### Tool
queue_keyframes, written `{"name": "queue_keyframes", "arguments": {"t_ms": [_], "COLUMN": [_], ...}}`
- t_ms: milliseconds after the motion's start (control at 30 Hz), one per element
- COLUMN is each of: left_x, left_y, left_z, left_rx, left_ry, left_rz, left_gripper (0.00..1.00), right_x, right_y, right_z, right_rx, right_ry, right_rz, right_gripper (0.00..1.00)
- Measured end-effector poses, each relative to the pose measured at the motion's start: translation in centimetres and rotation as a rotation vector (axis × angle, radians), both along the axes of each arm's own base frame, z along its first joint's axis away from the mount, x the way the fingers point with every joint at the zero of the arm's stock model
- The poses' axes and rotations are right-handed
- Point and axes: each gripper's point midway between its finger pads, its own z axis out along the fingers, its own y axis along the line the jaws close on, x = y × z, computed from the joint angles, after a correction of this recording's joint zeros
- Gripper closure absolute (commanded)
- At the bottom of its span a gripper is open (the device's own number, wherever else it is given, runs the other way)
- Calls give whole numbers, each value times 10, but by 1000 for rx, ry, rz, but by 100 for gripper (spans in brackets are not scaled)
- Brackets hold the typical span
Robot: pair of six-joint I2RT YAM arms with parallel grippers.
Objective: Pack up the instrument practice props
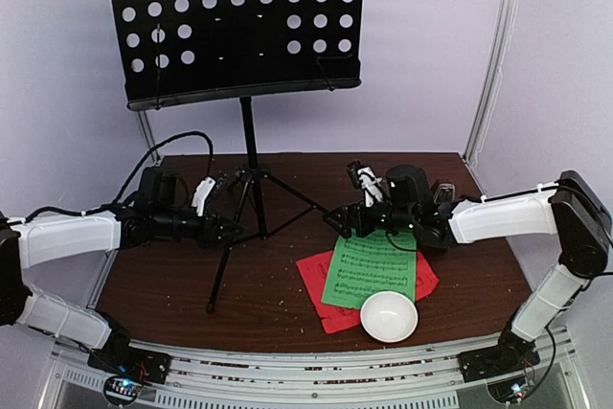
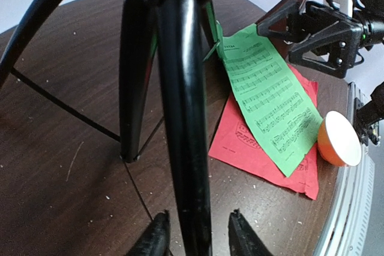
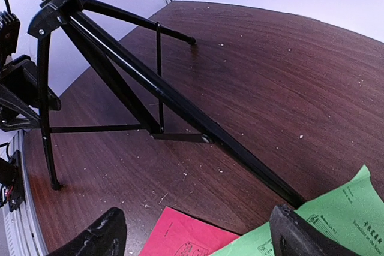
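The black perforated music stand (image 1: 239,21) stands on its tripod (image 1: 251,189) at the middle back. A green music sheet (image 1: 372,270) lies on a red one (image 1: 321,284) right of the middle. My left gripper (image 1: 233,229) is open, its fingers (image 2: 157,238) either side of a tripod leg (image 2: 189,148) with a gap on each side. My right gripper (image 1: 337,221) is wide open and empty, low over the far edge of the red sheet (image 3: 180,238) and green sheet (image 3: 339,208), next to another tripod leg (image 3: 180,103). I cannot make out the metronome.
A white bowl (image 1: 389,316) rests on the near corner of the sheets; it also shows in the left wrist view (image 2: 341,139). The brown table (image 1: 172,284) ends at a metal rail in front. The tripod's legs and thin braces (image 3: 96,128) spread across the middle.
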Motion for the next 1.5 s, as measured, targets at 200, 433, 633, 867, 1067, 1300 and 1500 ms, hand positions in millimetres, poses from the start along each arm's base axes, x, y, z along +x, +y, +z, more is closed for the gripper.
{"name": "queue_keyframes", "arguments": {"t_ms": [200,433,633,867,1067,1300,1500], "left_x": [0,1,3,8,8,9,8], "left_y": [8,12,5,5,6,6,6], "left_z": [2,-7,-8,-7,-7,-7,-7], "left_rx": [12,11,-17,-28,-41,-54,-60], "left_ry": [-34,-42,-42,-46,-65,-76,-85], "left_rz": [38,70,56,70,77,82,88], "left_gripper": [65,71,91,100,100,100,100], "right_x": [14,31,42,51,49,42,32], "right_y": [22,45,61,74,89,110,136], "right_z": [-9,-8,2,3,41,126,187], "right_rx": [-51,-66,-71,-82,104,441,602], "right_ry": [-22,-53,-102,-118,-128,-163,-227], "right_rz": [69,124,169,200,214,259,329], "right_gripper": [20,30,34,30,24,22,24]}}
